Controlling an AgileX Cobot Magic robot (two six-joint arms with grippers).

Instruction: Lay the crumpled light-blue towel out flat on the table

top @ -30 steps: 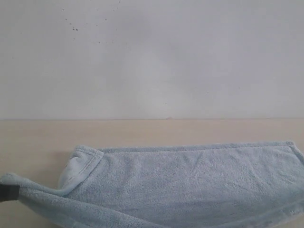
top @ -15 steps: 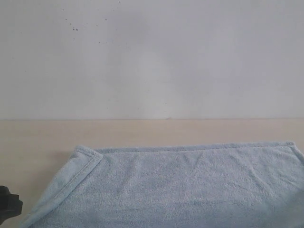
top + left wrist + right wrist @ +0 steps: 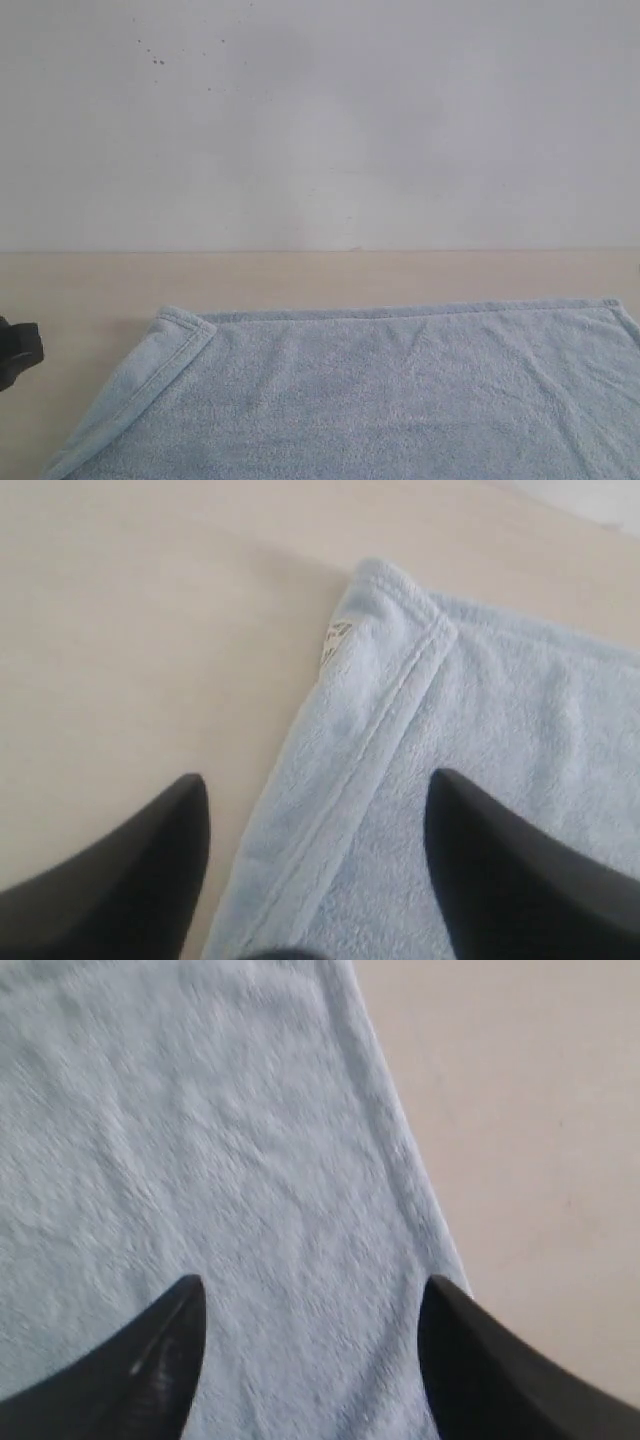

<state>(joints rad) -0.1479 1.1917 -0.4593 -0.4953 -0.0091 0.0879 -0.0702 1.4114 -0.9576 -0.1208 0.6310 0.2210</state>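
The light-blue towel (image 3: 380,395) lies spread flat on the beige table (image 3: 300,275), its far hem straight and its left edge running toward the front. In the left wrist view the towel (image 3: 480,740) shows its stitched hem and a small white tag (image 3: 335,640) at the edge. My left gripper (image 3: 315,790) is open above that hem, holding nothing; part of it (image 3: 18,352) shows at the left edge of the exterior view. My right gripper (image 3: 312,1295) hangs open over the towel (image 3: 200,1160) near its other edge, empty.
A white wall (image 3: 320,120) rises behind the table's far edge. Bare table (image 3: 130,630) lies left of the towel, and more bare table (image 3: 530,1140) lies past its right edge.
The left gripper let go of the towel's near-left corner, and the lifted fold dropped flat. The gripper then rose beside the towel, open.
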